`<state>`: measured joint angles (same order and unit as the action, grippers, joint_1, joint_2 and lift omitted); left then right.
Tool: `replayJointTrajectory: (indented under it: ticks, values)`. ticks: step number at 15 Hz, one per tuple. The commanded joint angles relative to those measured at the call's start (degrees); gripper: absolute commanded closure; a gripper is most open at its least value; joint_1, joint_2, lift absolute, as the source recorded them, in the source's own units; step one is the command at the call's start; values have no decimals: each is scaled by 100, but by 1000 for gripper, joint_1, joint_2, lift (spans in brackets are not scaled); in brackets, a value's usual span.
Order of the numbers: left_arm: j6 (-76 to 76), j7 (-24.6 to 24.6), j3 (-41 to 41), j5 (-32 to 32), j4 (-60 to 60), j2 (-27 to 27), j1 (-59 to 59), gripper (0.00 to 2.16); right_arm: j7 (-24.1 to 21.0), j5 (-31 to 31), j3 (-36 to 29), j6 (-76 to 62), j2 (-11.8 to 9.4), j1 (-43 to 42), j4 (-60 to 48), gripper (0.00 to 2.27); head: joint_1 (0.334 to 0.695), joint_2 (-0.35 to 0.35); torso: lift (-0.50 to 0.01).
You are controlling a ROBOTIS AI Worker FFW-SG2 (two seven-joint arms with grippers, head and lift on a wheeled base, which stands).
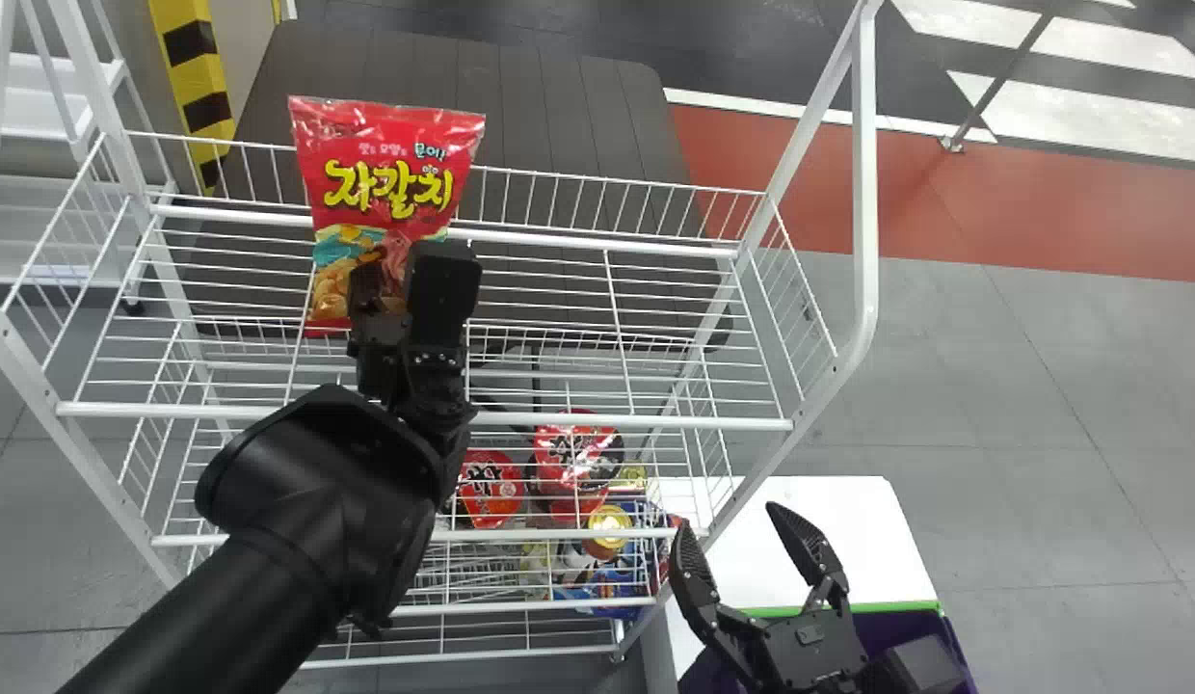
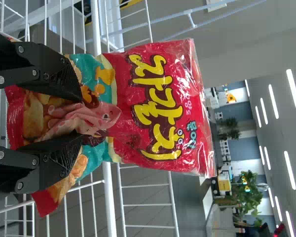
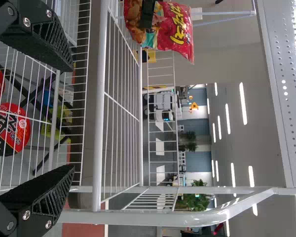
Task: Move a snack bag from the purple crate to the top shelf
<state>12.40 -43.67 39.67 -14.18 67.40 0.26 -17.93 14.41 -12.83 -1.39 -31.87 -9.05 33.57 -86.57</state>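
Note:
My left gripper (image 1: 405,268) is over the left half of the white wire top shelf (image 1: 655,421), shut on the lower part of a red snack bag (image 1: 390,164). The left wrist view has that gripper (image 2: 83,118) pinching the snack bag (image 2: 153,108), whose front bulges between the fingers; the bag stands upright. Whether its bottom touches the wires I cannot tell. My right gripper (image 1: 730,525) is parked open and holds nothing, in front of the rack's right side above the purple crate (image 1: 956,648). In the right wrist view the right gripper (image 3: 71,118) is wide apart, with the snack bag (image 3: 175,29) farther off.
Lower shelves hold red cup noodles (image 1: 578,453) and other packs. White posts (image 1: 864,193) rise at the rack's sides, and a wire rail (image 1: 597,202) runs along the top shelf's back. Beside the rack is a white table (image 1: 829,520); a dark bench (image 1: 559,116) stands behind.

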Motion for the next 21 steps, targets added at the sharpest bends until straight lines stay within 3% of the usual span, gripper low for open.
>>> replayJointTrajectory:
  ticks: [1,11,21]
  values:
    - [110,-72,41,47,37,-41,18,1332,0,0,7,2,0,0,0,130,695,-245,0]
    - [1129,-212,-30,1462,1302,-41,633,1349,0,-79,59,2,-88,-44,70,130,695,-254,0]
    - [1323,236,-856,1647,1803,-41,897,1349,18,-97,95,-103,-88,-53,132,130,695,-227,0]
